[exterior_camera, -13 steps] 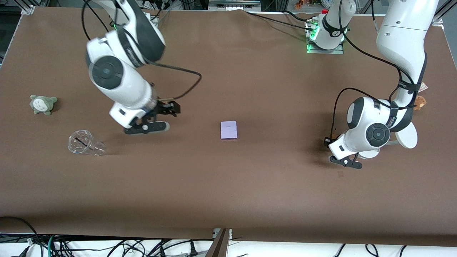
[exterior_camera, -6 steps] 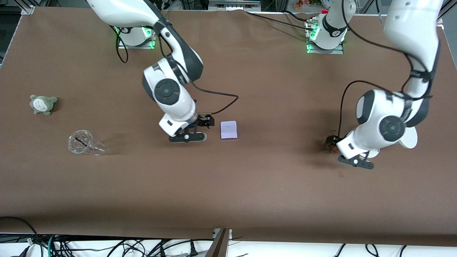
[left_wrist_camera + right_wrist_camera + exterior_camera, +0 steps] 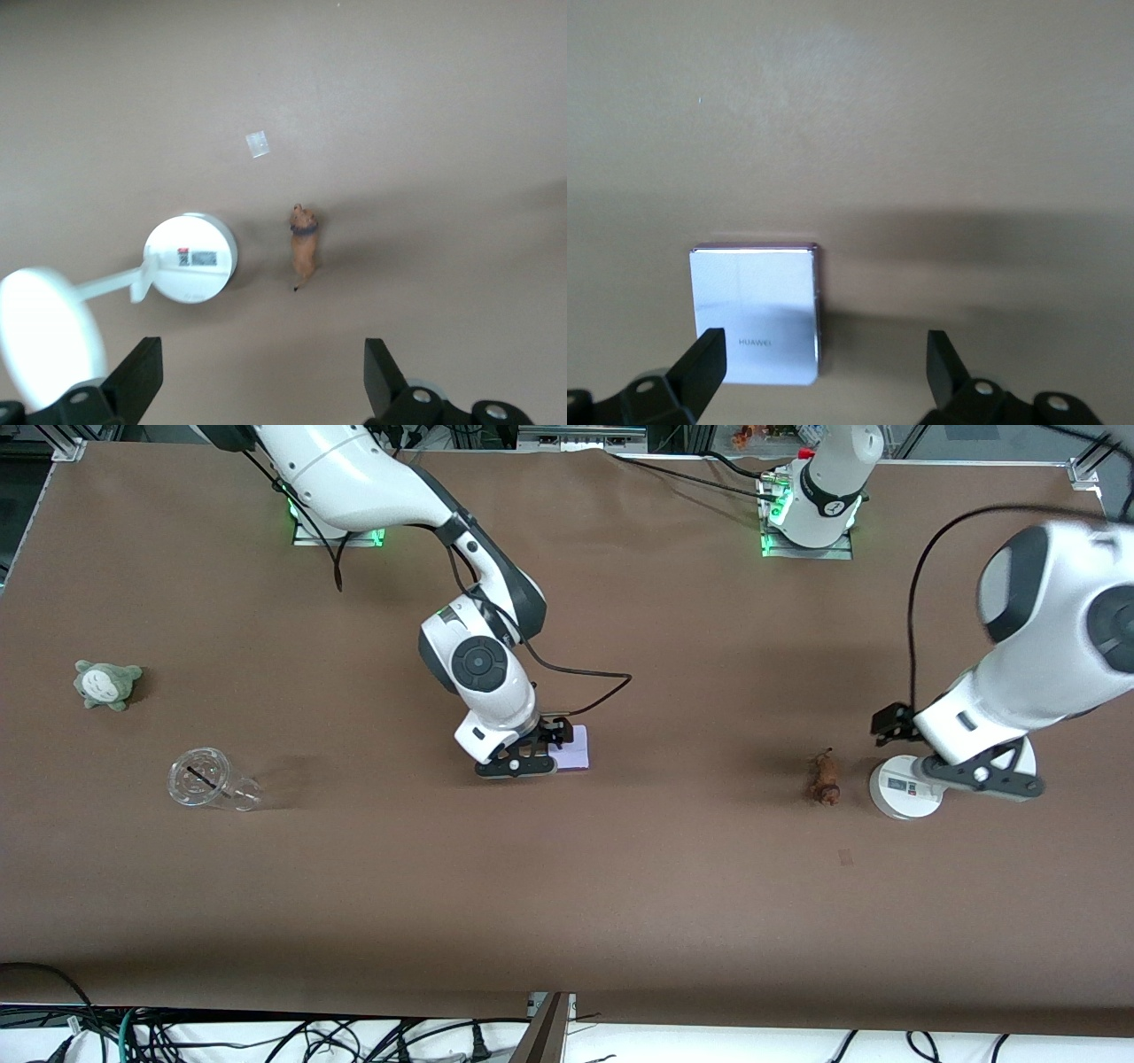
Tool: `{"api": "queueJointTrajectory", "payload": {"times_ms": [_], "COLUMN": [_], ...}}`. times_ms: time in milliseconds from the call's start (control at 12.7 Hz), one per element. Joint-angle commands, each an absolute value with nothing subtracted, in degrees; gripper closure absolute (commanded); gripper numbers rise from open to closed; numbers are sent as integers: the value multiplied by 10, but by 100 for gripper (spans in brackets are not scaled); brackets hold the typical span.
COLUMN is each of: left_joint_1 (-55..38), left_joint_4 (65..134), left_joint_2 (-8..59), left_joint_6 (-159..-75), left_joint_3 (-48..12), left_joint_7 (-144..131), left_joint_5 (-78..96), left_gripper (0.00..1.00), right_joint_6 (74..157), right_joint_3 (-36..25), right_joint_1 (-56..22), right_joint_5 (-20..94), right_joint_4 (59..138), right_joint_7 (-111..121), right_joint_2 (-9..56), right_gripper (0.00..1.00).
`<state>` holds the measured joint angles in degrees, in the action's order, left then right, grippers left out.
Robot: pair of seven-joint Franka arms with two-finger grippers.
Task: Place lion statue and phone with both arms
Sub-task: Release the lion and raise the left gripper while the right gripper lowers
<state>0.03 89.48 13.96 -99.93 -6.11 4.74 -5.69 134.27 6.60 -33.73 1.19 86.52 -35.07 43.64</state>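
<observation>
Left gripper [image 3: 961, 766] lifted clear, fingers wide, over white stand [image 3: 904, 786]; lion statue [image 3: 826, 778] now on table beside stand. Right gripper [image 3: 532, 757] moved in, spread wide over phone [image 3: 574, 750] edge mid-table.

"HUAWEI" stands on the phone [image 3: 756, 313] (its pale face).

Brown table [image 3: 620, 886]. Orange-brown lion statue [image 3: 826, 778] with a darker band at its neck. Pale lavender phone [image 3: 576, 748], silvery face with small grey lettering and a purple edge. White stand [image 3: 899, 788] with a small printed label. Grey-green plush toy [image 3: 106, 683] with a pale belly. Clear cup [image 3: 205, 779]. White arms, black grippers
</observation>
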Motion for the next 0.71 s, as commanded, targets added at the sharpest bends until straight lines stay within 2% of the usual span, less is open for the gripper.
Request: {"api": "queueJointTrajectory", "payload": {"times_ms": [0, 157, 394, 630], "left_joint_1": [5, 5, 4, 7], "left_joint_4": [881, 908, 991, 992], "left_joint_2": [100, 56, 5, 4], "left_joint_6": [-968, -969, -982, -967], "left_joint_3": [-56, -38, -31, -34], "left_joint_7": [40, 32, -28, -39], "left_joint_5": [-42, -34, -33, -30], "left_gripper": [0, 0, 0, 0], "right_joint_6": [1371, 1388, 1391, 1397], "right_joint_3": [60, 59, 56, 55], "right_joint_1": [-357, -365, -380, -388], "right_joint_5": [4, 4, 2, -12], "right_joint_4": [856, 855, 855, 854], "right_joint_7": [-366, -367, -382, -402], "right_joint_2": [461, 473, 480, 489], "right_gripper": [0, 0, 0, 0]}}
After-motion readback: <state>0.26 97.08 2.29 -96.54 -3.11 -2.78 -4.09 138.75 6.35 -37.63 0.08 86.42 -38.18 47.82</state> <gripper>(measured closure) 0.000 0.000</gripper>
